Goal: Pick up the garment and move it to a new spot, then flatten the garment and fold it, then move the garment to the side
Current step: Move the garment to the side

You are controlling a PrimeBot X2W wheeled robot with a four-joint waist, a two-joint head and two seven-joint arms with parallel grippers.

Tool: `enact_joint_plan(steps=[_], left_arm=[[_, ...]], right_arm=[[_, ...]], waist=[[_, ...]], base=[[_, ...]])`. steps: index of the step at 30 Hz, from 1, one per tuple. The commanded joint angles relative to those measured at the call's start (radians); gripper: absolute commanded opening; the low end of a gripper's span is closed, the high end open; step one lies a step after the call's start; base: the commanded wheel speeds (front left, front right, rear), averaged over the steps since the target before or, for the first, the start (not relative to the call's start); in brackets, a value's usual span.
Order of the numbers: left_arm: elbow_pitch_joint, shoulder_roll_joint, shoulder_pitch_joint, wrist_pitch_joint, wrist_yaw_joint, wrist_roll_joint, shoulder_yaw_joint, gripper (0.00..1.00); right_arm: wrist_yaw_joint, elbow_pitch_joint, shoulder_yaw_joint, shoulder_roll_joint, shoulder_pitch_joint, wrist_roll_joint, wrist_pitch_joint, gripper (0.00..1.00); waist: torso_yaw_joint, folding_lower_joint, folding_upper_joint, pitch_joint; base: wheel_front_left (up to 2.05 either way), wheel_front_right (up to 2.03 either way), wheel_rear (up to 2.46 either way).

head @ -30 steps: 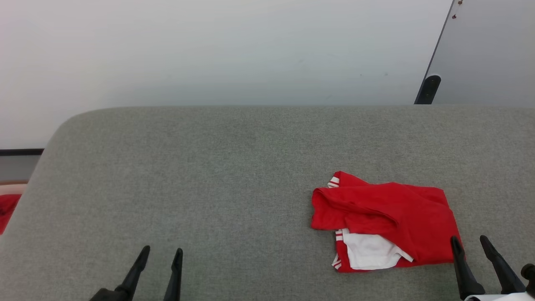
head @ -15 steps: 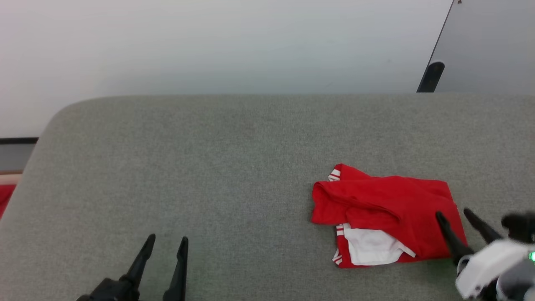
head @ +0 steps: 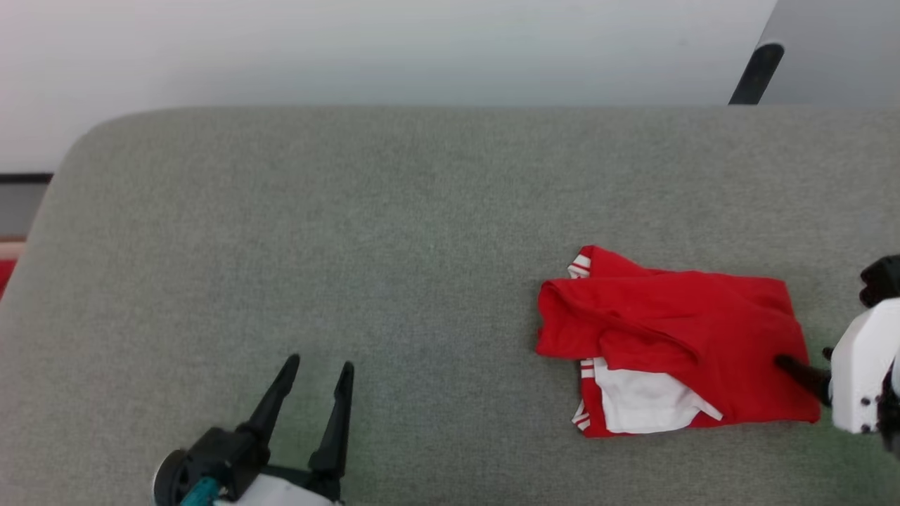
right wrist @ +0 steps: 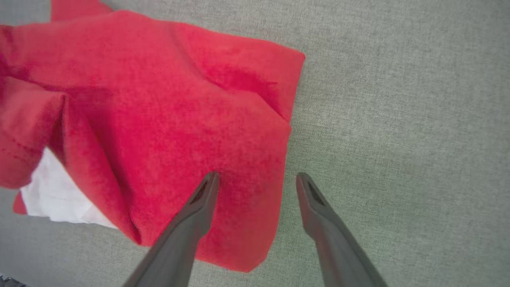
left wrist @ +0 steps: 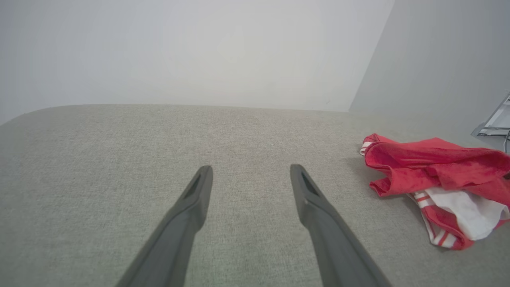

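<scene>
both hands spread, right hand point(right wrist: 257, 175) astride folded garment point(head: 675, 330) edge, front hidden, left hand point(head: 319, 362) apart

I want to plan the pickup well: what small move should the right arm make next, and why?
Probably lower and shut the right jaws: they stand open astride the edge of the red jersey, one finger over cloth, one over the grey upholstery.

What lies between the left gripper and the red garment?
Only bare grey fabric surface separates the left gripper and the garment; the head view shows it, the left wrist view too.
</scene>
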State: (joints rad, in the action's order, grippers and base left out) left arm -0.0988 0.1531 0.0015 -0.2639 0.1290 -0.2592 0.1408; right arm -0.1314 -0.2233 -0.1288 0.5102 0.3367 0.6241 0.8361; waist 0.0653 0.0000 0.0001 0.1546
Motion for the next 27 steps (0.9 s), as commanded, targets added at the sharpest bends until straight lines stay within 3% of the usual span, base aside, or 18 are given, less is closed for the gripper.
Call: enact_joint_plan(steps=[1, 8, 14, 15, 16, 17, 18, 27], left_arm=[[0.002, -0.003, -0.02, 0.0, 0.002, -0.006, 0.004, 1.0], [-0.007, -0.008, -0.089, 0.0, 0.002, -0.009, 0.028, 1.0], [-0.023, -0.02, -0.124, 0.0, 0.002, -0.009, 0.036, 1.0], [-0.025, -0.021, -0.126, 0.0, 0.002, -0.009, 0.035, 1.0], [-0.028, -0.023, -0.128, 0.0, 0.002, -0.009, 0.035, 1.0], [-0.03, -0.024, -0.129, 0.0, 0.002, -0.01, 0.032, 1.0], [-0.032, -0.025, -0.131, 0.0, 0.002, -0.01, 0.029, 1.0], [-0.017, -0.028, -0.139, 0.0, 0.002, 0.005, 0.012, 1.0]], right_arm=[[0.002, 0.0, 0.014, 0.008, 0.026, -0.003, 0.013, 1.0], [0.002, -0.051, 0.041, -0.022, 0.071, -0.049, 0.045, 1.0], [0.002, -0.079, -0.007, -0.05, 0.062, -0.027, 0.049, 1.0], [0.002, -0.078, -0.013, -0.054, 0.062, -0.017, 0.041, 0.5], [0.001, -0.076, -0.018, -0.055, 0.063, -0.008, 0.033, 0.45], [0.001, -0.077, -0.024, -0.055, 0.063, -0.003, 0.026, 0.28], [0.001, -0.076, -0.032, -0.054, 0.064, 0.001, 0.018, 0.0], [0.001, -0.056, -0.038, -0.017, 0.105, 0.062, -0.135, 0.0]], waist=[[0.018, 0.0, -0.0001, 0.044], [0.035, 0.0, -0.0001, 0.128], [0.038, 0.0, -0.0001, 0.157], [0.037, 0.0, -0.0001, 0.158], [0.037, 0.0, -0.0001, 0.158], [0.035, 0.0, -0.0001, 0.157], [0.033, 0.0, -0.0001, 0.155], [-0.021, 0.0, -0.0001, 0.134]], base=[[0.0, 0.0, 0.0], [0.0, 0.0, 0.0], [0.0, 0.0, 0.0], [0.0, 0.0, 0.0], [0.0, 0.0, 0.0], [0.0, 0.0, 0.0], [0.0, 0.0, 0.0], [0.0, 0.0, 0.0]])
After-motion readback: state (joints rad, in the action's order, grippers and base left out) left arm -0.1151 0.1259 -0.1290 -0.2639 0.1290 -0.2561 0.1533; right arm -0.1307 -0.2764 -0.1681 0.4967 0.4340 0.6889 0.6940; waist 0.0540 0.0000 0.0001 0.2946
